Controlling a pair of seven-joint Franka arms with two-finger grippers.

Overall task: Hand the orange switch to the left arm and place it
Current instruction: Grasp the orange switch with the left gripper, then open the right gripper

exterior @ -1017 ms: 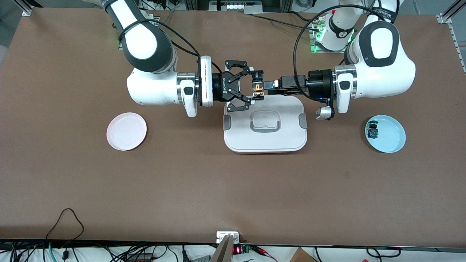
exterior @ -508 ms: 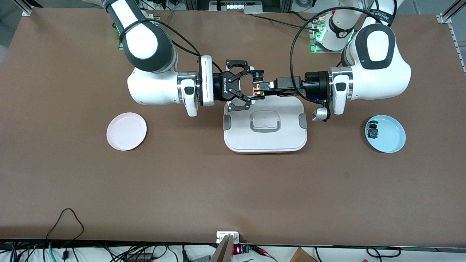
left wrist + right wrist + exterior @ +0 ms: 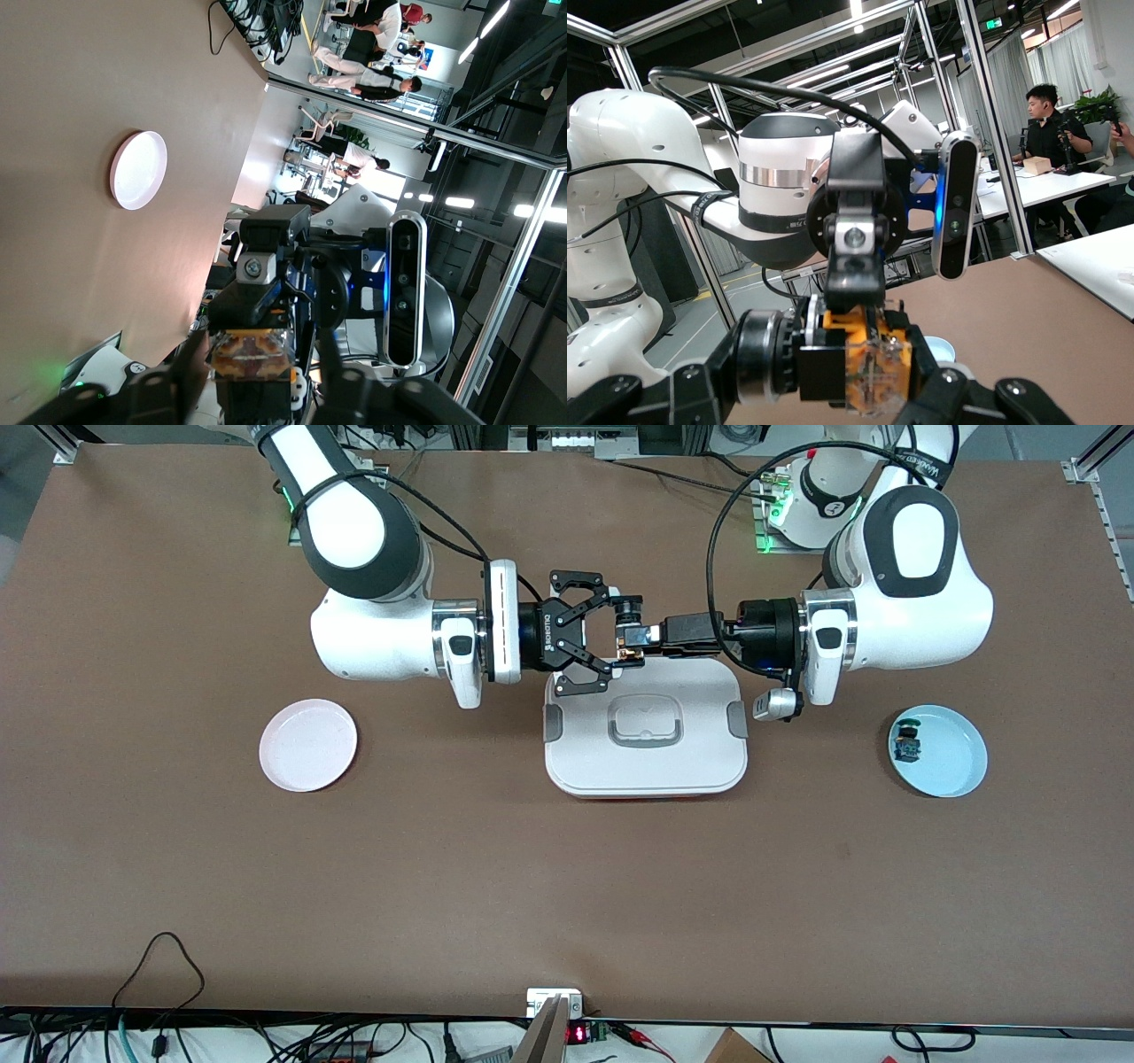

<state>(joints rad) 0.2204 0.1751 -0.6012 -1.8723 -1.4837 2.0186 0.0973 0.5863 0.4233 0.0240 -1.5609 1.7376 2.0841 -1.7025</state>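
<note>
The orange switch hangs in the air over the edge of the white box that lies toward the robots' bases. My right gripper is shut on it, one finger on its round cap, the other on the end of its orange body. From the other side my left gripper is closing its fingers on the same switch. Both arms stretch level above the table, wrist to wrist. The switch's round cap is in view.
A pink plate lies toward the right arm's end of the table. At the left arm's end a light blue plate holds a small green-capped switch. The box sits between the plates, under the grippers.
The left arm has moved in toward the right gripper. Its fingers, open a second ago, are closing on the switch. The right arm has not moved.
</note>
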